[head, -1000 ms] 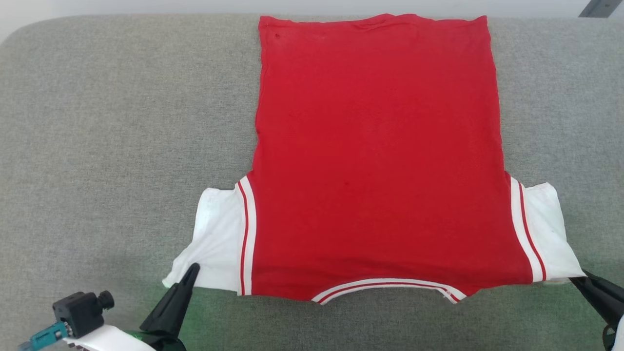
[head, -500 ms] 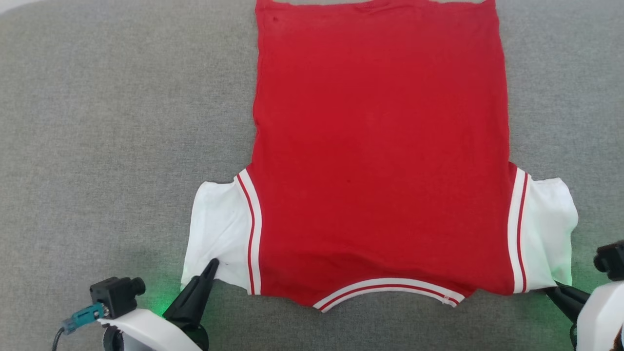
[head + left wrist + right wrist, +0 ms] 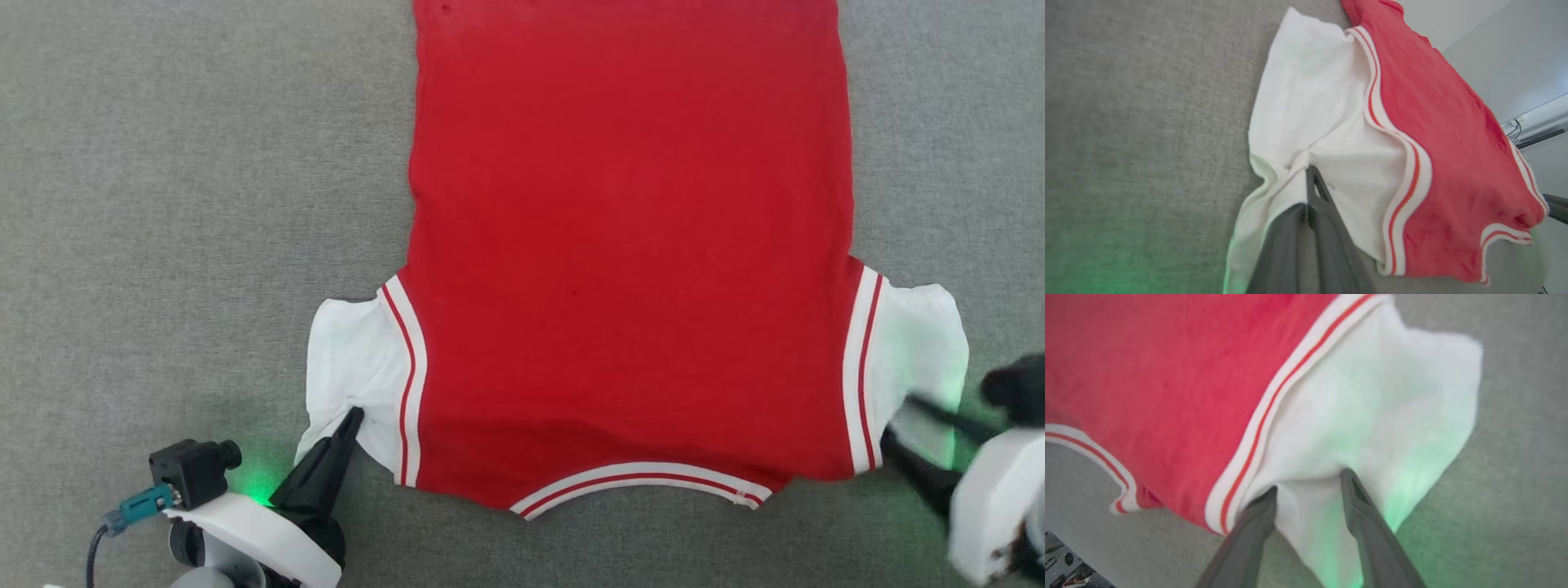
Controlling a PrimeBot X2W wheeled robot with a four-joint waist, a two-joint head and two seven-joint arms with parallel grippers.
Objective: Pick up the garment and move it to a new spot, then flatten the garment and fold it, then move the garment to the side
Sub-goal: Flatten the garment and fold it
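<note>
Grey surface, left tool low, clenched on garment, right tool splayed astride its sleeve

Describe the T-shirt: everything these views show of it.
The T-shirt is soft bright-red cloth with white sleeves and white-red-white trim at the sleeve seams and neckline. It lies spread flat on a grey fabric surface, with the neckline toward the robot and the hem past the head view's top edge. The left gripper is shut on the left sleeve, bunching it. The right gripper is open, its fingers straddling the right sleeve.
</note>
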